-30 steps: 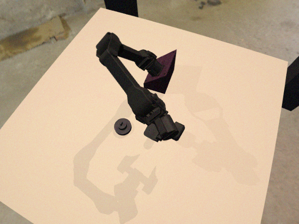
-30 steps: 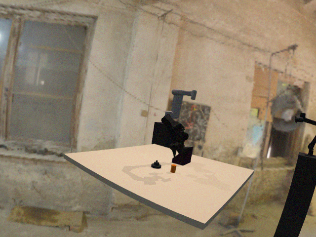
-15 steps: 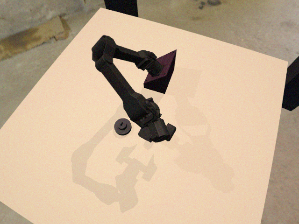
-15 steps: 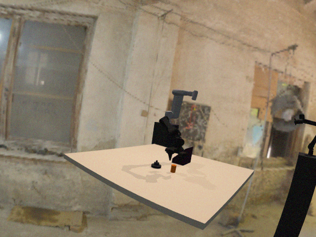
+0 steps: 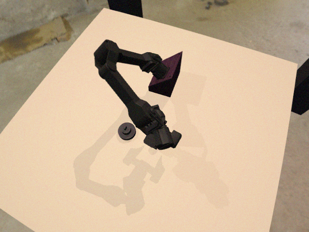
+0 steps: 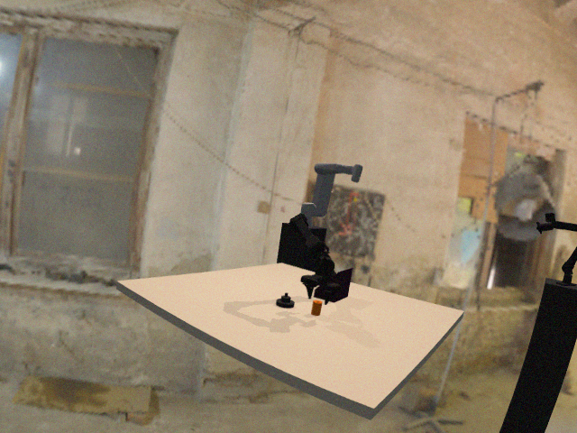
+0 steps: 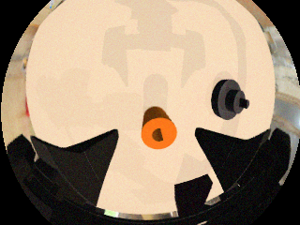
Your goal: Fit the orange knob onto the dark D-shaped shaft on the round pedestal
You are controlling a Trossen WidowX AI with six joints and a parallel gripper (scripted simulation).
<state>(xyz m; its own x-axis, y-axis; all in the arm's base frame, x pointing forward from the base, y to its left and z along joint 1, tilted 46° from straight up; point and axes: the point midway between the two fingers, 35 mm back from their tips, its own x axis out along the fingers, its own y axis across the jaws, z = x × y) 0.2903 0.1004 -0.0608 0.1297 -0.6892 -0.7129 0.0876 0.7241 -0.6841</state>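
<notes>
The orange knob (image 6: 316, 308) (image 7: 157, 131) stands upright on the table, its hole facing up. In the top view my gripper hides it. The round dark pedestal (image 5: 127, 131) (image 6: 285, 301) (image 7: 227, 97) with its short dark shaft stands a little to the knob's side. My gripper (image 5: 163, 139) (image 6: 318, 294) (image 7: 157, 133) is open and empty. It hangs above the knob, pointing down, with the knob between the spread fingers in the wrist view and some way below them.
A dark purple wedge block (image 5: 167, 76) (image 6: 336, 284) lies behind the knob, near the arm's base. The beige table (image 5: 224, 124) (image 6: 372, 354) ends in open edges all around. Black stands (image 6: 540, 354) are off the table.
</notes>
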